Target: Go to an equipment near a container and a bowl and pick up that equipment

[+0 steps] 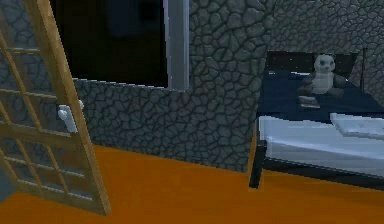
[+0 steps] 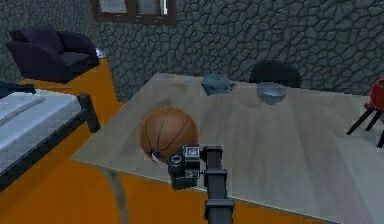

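Wood and glass make up the panelled door [image 1: 40, 120] at the forward view's left. Beside it a dark window [image 1: 110, 40] is set in a stone wall [image 1: 215, 80], and at the right a bed [image 1: 320, 135] is seen, with a pale plush figure [image 1: 322, 72] seated near its head.

The arm side view adds the working area. Well out from the gripper [image 2: 165, 160] and far to its left, a dark armchair [image 2: 50, 50] is placed against the wall. A pale table [image 2: 290, 150] lies under and around the gripper. An orange basketball [image 2: 168, 130] rests on it, right at the fingers and just beyond them; whether it is touched cannot be told. Farther across the table from the gripper, a grey-blue container [image 2: 216, 82] and then a bowl [image 2: 270, 92] are set, with a dark chair [image 2: 275, 70] behind them. A red chair [image 2: 375, 100] stands well off to the gripper's right.

The arm [image 2: 217, 195] is raised from the bottom edge as a dark bar, with the gripper's body turned leftward at its far end. Whether anything is held cannot be told.
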### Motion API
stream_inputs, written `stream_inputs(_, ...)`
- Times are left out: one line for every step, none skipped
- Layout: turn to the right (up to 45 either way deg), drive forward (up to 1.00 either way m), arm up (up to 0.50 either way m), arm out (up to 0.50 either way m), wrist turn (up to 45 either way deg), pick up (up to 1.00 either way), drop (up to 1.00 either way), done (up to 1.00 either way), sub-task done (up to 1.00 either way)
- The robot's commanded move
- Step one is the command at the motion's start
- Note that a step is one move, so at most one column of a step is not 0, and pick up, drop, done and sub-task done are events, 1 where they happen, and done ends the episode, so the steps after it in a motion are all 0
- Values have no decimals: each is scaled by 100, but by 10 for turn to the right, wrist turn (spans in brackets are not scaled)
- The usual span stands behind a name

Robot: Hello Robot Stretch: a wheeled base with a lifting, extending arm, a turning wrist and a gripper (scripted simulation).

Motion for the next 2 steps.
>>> stream_inputs(0,0,10,0,0,0,0,0,0)
stream_inputs(0,0,0,0,0,0,0,100,0)
